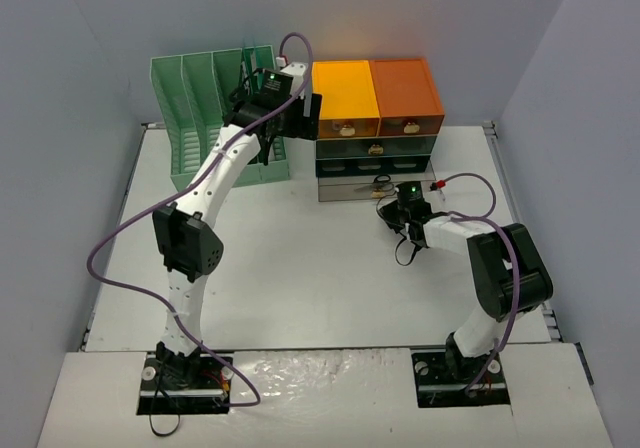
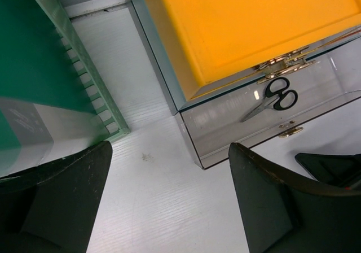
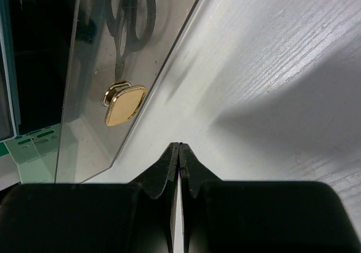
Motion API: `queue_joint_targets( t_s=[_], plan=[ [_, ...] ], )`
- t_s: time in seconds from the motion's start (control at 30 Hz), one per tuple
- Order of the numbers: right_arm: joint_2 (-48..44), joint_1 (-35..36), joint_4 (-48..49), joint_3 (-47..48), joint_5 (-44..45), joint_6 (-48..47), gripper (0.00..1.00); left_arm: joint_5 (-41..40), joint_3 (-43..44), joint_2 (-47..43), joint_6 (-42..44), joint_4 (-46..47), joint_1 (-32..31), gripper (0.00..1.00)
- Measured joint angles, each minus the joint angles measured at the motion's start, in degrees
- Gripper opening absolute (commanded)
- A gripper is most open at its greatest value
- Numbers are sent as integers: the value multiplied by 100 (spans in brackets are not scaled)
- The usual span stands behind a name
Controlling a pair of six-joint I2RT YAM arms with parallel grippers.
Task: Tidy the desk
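Note:
The white desk (image 1: 300, 268) carries a green file rack (image 1: 215, 118) and an orange-topped drawer cabinet (image 1: 375, 98). The cabinet's lowest clear drawer (image 1: 345, 190) stands pulled out, with black-handled scissors (image 1: 382, 181) (image 2: 273, 97) lying inside. My left gripper (image 1: 303, 118) (image 2: 169, 202) hangs open and empty above the bare desk, between the rack and the cabinet. Low on the desk, my right gripper (image 1: 385, 208) (image 3: 179, 147) is shut on nothing. It sits just in front of the drawer's clear front, near its gold knob (image 3: 124, 103).
The rack's slotted side (image 2: 84, 78) is close on the left of my left gripper, and the cabinet's corner (image 2: 192, 151) on its right. The red tip of my right arm's cable is by the cabinet's right end. Metal rails (image 1: 495, 158) edge the desk.

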Motion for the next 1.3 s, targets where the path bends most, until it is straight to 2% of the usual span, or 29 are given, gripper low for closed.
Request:
queue_joint_targets(
  t_s=[0.3,0.53,0.67,0.93,1.3],
  plan=[
    [155,4,81,4,-63,-99,0,500,742,203,-468,673,0,82],
    [155,19,81,144,-98,-161,0,736,1451,1169,-972,1306,-9,82],
    [155,34,78,273,-118,-251,0,660,1362,1555,-1057,1437,-14,82],
    [262,34,104,339,-122,-372,0,569,1313,1598,-1043,1582,-11,82],
    [1421,23,252,1340,-297,-610,0,432,693,1280,-1000,1919,-42,82]
  ],
)
